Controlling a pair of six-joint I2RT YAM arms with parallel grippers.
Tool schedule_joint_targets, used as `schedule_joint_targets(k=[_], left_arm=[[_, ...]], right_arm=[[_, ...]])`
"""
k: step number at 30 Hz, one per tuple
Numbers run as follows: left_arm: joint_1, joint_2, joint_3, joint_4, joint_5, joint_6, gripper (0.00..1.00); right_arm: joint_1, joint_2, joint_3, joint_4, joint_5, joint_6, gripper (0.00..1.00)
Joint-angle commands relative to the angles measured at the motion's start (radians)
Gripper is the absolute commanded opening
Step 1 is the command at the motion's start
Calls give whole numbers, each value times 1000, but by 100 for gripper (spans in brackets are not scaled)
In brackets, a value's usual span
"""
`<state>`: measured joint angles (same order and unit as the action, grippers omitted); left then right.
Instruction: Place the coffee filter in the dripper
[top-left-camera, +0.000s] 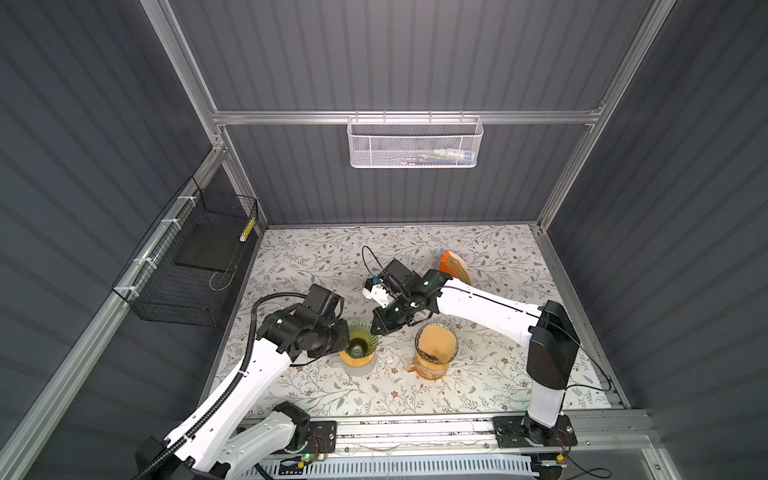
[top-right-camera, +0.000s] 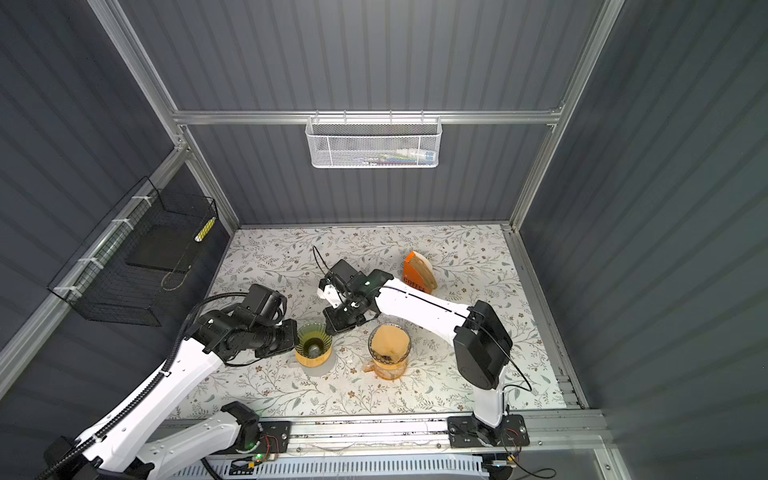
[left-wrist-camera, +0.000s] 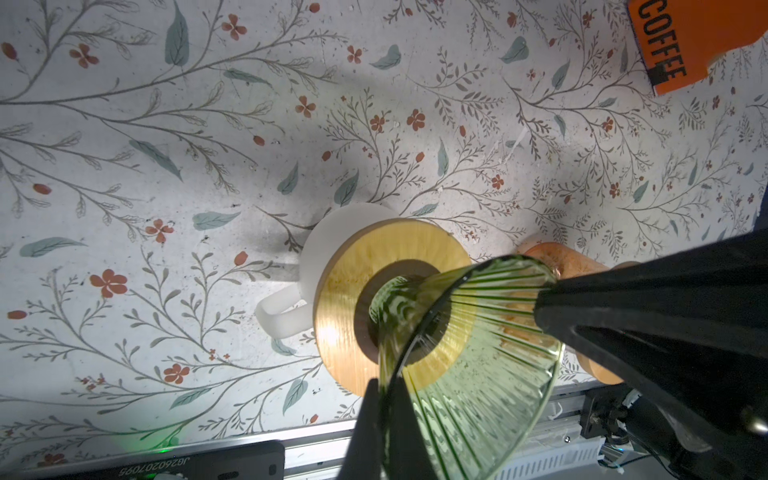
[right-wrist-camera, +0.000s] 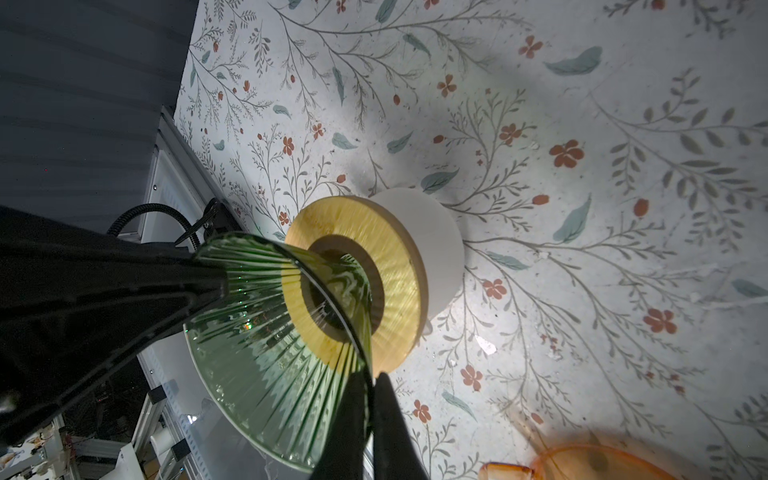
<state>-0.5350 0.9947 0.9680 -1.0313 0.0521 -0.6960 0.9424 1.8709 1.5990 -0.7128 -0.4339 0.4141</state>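
Observation:
A green ribbed glass dripper (top-left-camera: 360, 338) (top-right-camera: 313, 341) (left-wrist-camera: 478, 374) (right-wrist-camera: 270, 340) with a wooden collar (left-wrist-camera: 345, 299) stands on a white mug (left-wrist-camera: 324, 249) (right-wrist-camera: 440, 232); its cone is empty. My left gripper (top-left-camera: 348, 338) (top-right-camera: 297, 338) (left-wrist-camera: 384, 384) is shut on the dripper's rim from the left. On the opposite side of the rim, my right gripper (top-left-camera: 376, 328) (top-right-camera: 330, 328) (right-wrist-camera: 370, 380) is shut too. A tan paper coffee filter (top-left-camera: 436, 338) (top-right-camera: 388, 340) sits opened in an orange glass vessel (top-left-camera: 432, 372) to the right.
An orange holder (top-left-camera: 448, 262) (top-right-camera: 415, 274) (left-wrist-camera: 698, 37) marked COFFEE stands at the back right with several folded filters in it. A black wire basket (top-left-camera: 195, 257) hangs on the left wall and a white mesh basket (top-left-camera: 415, 143) on the back wall.

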Motion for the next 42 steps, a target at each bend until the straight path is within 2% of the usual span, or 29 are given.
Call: schedule_joint_targets(k=[1, 22, 42], left_arm=[[4, -1, -7, -43, -34, 5, 0], [5, -54, -166, -19, -5, -55, 0], [5, -54, -221, 2, -1, -56, 0]], right_arm=[[2, 19, 15, -67, 38, -9, 7], [10, 41, 28, -82, 67, 12, 6], [33, 61, -20, -48, 150, 25, 5]])
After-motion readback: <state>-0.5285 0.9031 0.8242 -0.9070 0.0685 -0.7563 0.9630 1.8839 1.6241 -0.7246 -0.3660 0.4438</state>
